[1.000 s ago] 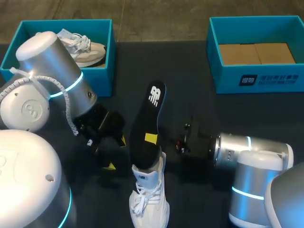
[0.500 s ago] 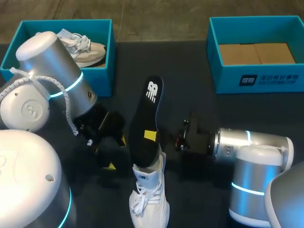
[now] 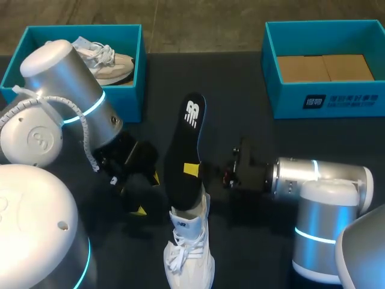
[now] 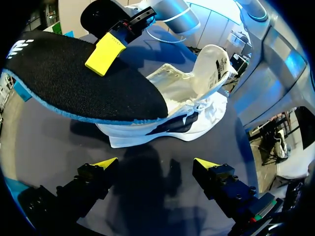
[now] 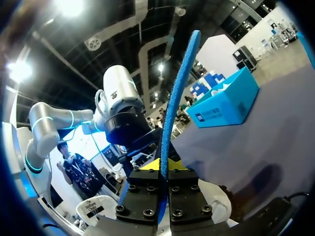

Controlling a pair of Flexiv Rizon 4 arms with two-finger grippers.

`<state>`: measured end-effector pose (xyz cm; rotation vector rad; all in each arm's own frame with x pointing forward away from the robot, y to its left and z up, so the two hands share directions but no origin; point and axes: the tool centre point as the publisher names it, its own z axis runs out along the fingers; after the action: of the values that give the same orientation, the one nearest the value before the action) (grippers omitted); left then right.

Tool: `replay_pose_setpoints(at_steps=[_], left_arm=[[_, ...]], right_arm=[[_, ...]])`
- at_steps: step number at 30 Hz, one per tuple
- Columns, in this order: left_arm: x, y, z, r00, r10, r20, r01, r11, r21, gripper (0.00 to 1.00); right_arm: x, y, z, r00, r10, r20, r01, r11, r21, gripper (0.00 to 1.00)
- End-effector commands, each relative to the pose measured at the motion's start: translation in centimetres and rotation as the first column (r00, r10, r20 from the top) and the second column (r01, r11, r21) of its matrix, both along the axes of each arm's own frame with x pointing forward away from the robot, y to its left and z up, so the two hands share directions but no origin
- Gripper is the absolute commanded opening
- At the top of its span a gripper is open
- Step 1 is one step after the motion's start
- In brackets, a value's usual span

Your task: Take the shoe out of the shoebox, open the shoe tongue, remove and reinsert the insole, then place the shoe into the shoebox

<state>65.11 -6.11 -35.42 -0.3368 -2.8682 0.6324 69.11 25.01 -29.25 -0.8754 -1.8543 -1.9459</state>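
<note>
- A white shoe (image 3: 189, 250) with laces lies on the dark desk (image 3: 240, 120) near 6 o'clock, its padded tongue (image 4: 209, 69) lifted.
- The insole (image 3: 187, 144) is long, black and finely woven with a blue foam edge. It slants from the shoe's opening toward 12 o'clock.
- The right claw (image 3: 191, 170) pinches the insole from 3 o'clock.
- The left claw (image 4: 156, 164) is spread and empty, at the shoe's 9 o'clock.

The table (image 3: 240, 108) was the one piece of furniture in view, with a dark, nearly black matte top and a straight far edge. Light fell evenly on it from above, with no hard glare. Seen from the left wrist, the top looked grey-blue and bore a broad soft shadow (image 4: 147, 167). Seen from the right wrist, it looked paler, with a blurred dark patch (image 5: 266, 179).
</note>
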Motion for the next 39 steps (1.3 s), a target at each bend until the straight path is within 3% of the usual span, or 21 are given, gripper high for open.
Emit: replay_pose_setpoints(at_steps=[1, 39], left_arm=[[-0.05, 0.04, -0.07, 1.000, 0.000, 0.001, 0.000, 1.000, 0.000, 1.00], [-0.05, 0.04, -0.07, 1.000, 0.000, 0.001, 0.000, 1.000, 0.000, 1.00]], right_arm=[[0.00, -0.10, 0.17, 1.000, 0.005, 0.011, -0.005, 1.000, -0.011, 0.00], [0.39, -0.60, -0.44, 0.998, -0.064, 0.004, 0.064, 0.995, -0.080, 0.00]])
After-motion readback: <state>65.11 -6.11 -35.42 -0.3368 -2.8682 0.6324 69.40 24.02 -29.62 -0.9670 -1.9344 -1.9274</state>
